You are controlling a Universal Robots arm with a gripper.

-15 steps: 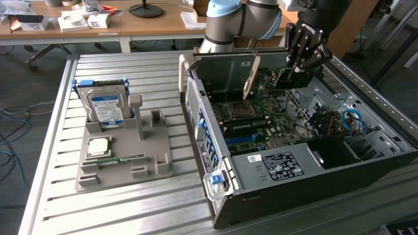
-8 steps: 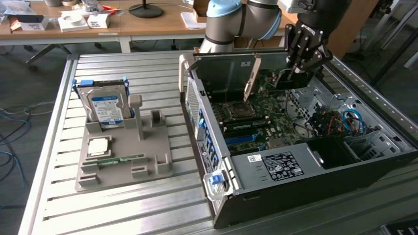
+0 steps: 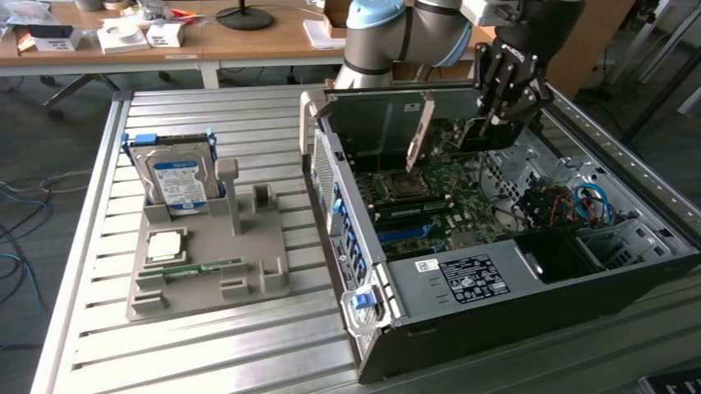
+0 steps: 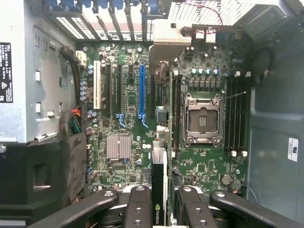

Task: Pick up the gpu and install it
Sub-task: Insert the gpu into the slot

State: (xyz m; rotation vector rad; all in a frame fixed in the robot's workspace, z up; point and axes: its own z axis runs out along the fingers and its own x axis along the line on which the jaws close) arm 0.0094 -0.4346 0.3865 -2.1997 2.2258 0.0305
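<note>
Black open-sided computer case (image 3: 526, 324) sits closest in the exterior view, lying on a ribbed aluminium table (image 3: 219, 345), green motherboard (image 3: 438, 201) exposed. Over its far end the black two-finger gripper (image 3: 490, 123) hangs from the grey-and-blue arm (image 3: 383, 33), jaws partly closed and clamped on the gpu (image 3: 423, 123), a thin dark card with silver end bracket, held upright on edge above the board, not seated. To the exterior view's left, well apart from the case, a grey moulded holder (image 3: 258, 275) carries a boxy silver hard drive with blue label (image 3: 176, 176) standing upright, a square silver processor chip (image 3: 164, 245) and a narrow green memory stick (image 3: 203, 268) lying flat.

Wrist view: gripper fingers (image 4: 137, 211) pinch the gpu (image 4: 158, 180) from both sides, card seen edge-on, pointing at the blue slot covers (image 4: 116, 5). Long blue expansion slot (image 4: 141, 90) lies just beside the card's line, metal processor socket (image 4: 203, 118) on the other side.
</note>
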